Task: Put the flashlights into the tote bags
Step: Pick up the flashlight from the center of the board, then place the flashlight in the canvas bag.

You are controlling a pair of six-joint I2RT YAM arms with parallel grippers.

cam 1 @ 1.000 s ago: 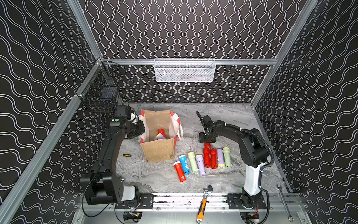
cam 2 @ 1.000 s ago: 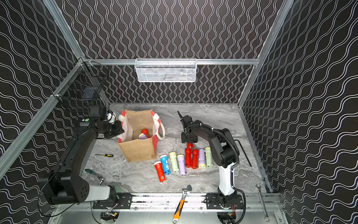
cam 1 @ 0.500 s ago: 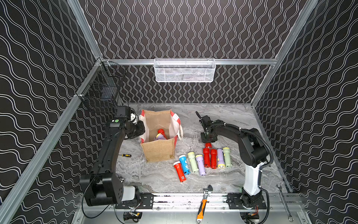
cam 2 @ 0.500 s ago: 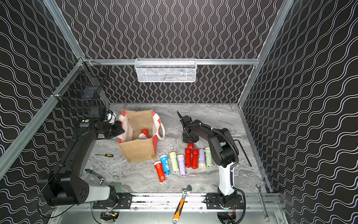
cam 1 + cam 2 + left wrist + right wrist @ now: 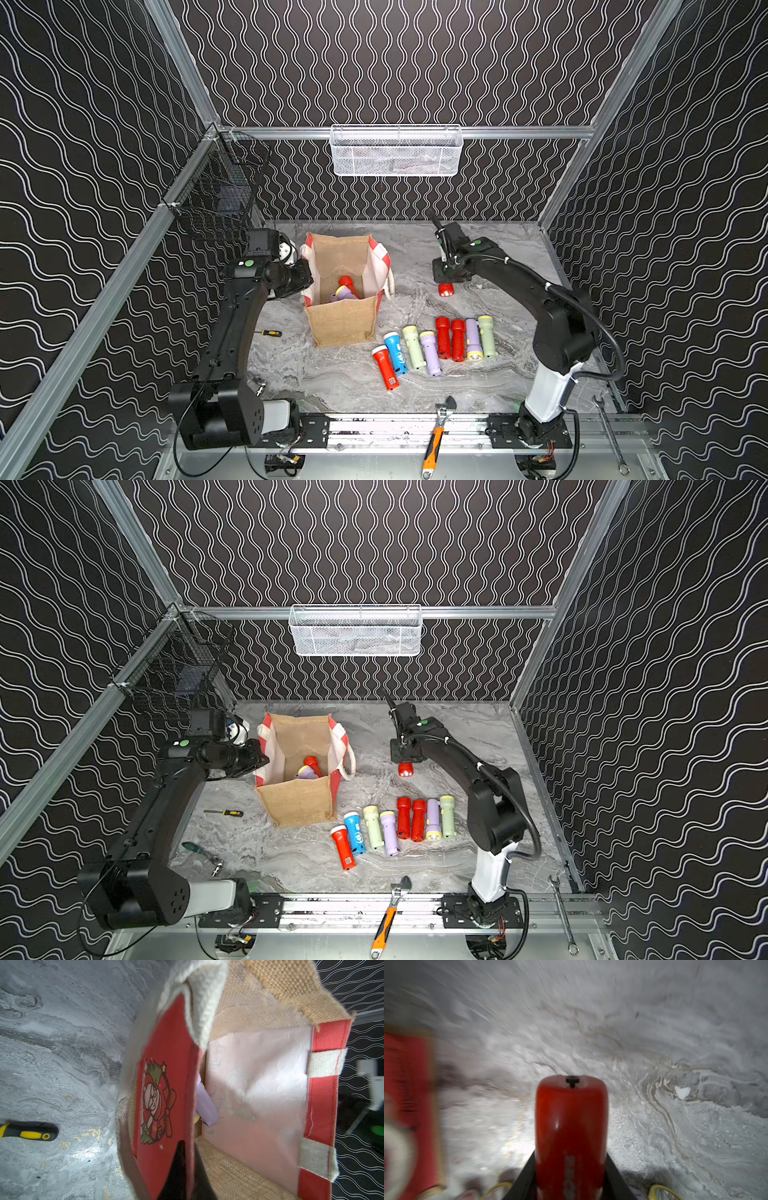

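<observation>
Right wrist view: right claw point(image 5: 572, 1178) pinching red flashlight point(image 5: 572, 1118), right of tote bag point(image 5: 343, 320). Left claw point(image 5: 190, 1159) pinching bag's left wall. Bagged: two flashlights point(image 5: 347, 289) visible. Remaining on tabletop point(image 5: 332, 386): eight flashlights point(image 5: 430, 353), near-right row.

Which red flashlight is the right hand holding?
The red flashlight alone behind the row: the right hand is shut on it. The other red ones lie in the row or inside the tote bag.
</observation>
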